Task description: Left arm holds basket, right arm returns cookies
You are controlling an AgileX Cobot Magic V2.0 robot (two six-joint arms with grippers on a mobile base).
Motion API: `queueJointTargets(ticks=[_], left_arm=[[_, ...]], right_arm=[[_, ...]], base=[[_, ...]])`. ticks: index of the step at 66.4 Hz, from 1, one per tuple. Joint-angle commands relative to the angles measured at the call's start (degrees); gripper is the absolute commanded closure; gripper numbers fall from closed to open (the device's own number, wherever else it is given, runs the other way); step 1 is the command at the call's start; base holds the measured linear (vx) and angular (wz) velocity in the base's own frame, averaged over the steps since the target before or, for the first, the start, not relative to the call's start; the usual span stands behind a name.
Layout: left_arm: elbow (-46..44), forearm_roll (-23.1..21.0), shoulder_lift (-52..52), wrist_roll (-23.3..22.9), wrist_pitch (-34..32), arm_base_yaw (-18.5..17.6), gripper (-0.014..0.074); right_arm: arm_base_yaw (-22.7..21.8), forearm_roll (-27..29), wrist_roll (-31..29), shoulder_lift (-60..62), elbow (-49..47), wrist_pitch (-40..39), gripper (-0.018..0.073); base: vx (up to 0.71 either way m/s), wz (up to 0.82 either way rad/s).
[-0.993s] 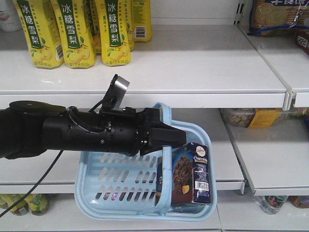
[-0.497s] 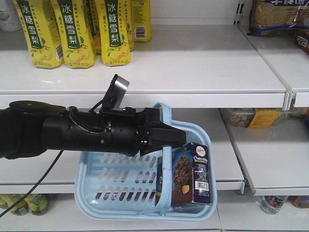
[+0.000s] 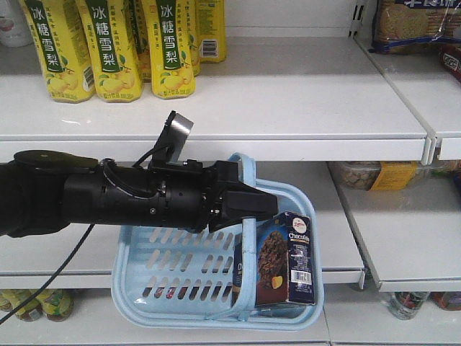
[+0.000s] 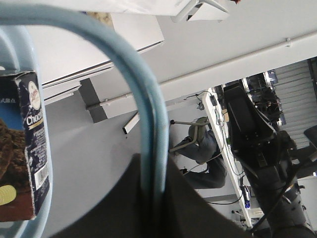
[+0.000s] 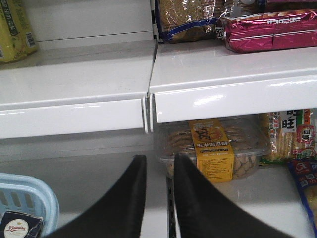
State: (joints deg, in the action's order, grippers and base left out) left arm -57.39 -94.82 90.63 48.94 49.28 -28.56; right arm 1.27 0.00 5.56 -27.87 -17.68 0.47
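Observation:
The left arm (image 3: 122, 198) reaches in from the left in the front view. Its left gripper (image 3: 270, 205) is shut on the hoop handle (image 3: 247, 187) of the light blue basket (image 3: 173, 267), which hangs in front of the shelves. The left wrist view shows the handle (image 4: 148, 124) pinched between the dark jaws of the left gripper (image 4: 152, 186). The cookies (image 3: 277, 259), a dark box with a chocolate cookie picture, stand upright in the basket's right end. My right gripper (image 5: 159, 161) is slightly open and holds nothing. It hovers up and to the right of the basket (image 5: 25, 196), facing the shelf.
Yellow pear-drink cartons (image 3: 115, 43) stand on the upper shelf (image 3: 288, 148). A clear tub of biscuits with a yellow label (image 5: 213, 148) sits on the lower shelf just ahead of the right gripper. A pink packet (image 5: 270, 29) and wrapped crackers (image 5: 185, 20) lie above.

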Motion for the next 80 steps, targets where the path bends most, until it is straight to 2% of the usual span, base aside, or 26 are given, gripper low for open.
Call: queueJointTargets(ticks=[1, 15, 21, 28, 49, 63, 80], left_arm=[[-2.1, -6.6, -2.7, 0.7, 2.4, -0.2, 0.0603], [-2.1, -6.6, -2.7, 0.7, 2.4, -0.2, 0.0603], [-2.1, -6.6, -2.7, 0.7, 2.4, -0.2, 0.0603], [-2.1, -6.6, -2.7, 0.7, 2.4, -0.2, 0.0603], [-2.1, -6.6, -2.7, 0.7, 2.4, -0.2, 0.0603], [-2.1, -6.6, -2.7, 0.7, 2.4, -0.2, 0.0603], [-2.1, -6.6, -2.7, 0.7, 2.4, -0.2, 0.0603]], right_arm=[[-0.2, 0.0, 0.4, -0.6, -2.0, -4.5, 0.0314], [-0.1, 0.0, 0.6, -0.6, -2.0, -4.3, 0.016], [1.0, 0.0, 0.9, -0.6, -2.0, -3.7, 0.0138], [4.4, 0.9, 1.1, -2.0, -2.5, -1.8, 0.0137], [15.4, 13.4, 3.4, -15.4, -12.7, 8.9, 0.0137], [19.3, 18.6, 3.1, -25.3, -18.9, 17.9, 0.0133], [19.3, 29.4, -7.4, -31.3, -21.6, 22.7, 0.0127]], base=[[0.0, 0.0], [0.0, 0.0], [0.0, 0.0], [0.0, 0.0], [0.0, 0.0], [0.0, 0.0], [0.0, 0.0]])
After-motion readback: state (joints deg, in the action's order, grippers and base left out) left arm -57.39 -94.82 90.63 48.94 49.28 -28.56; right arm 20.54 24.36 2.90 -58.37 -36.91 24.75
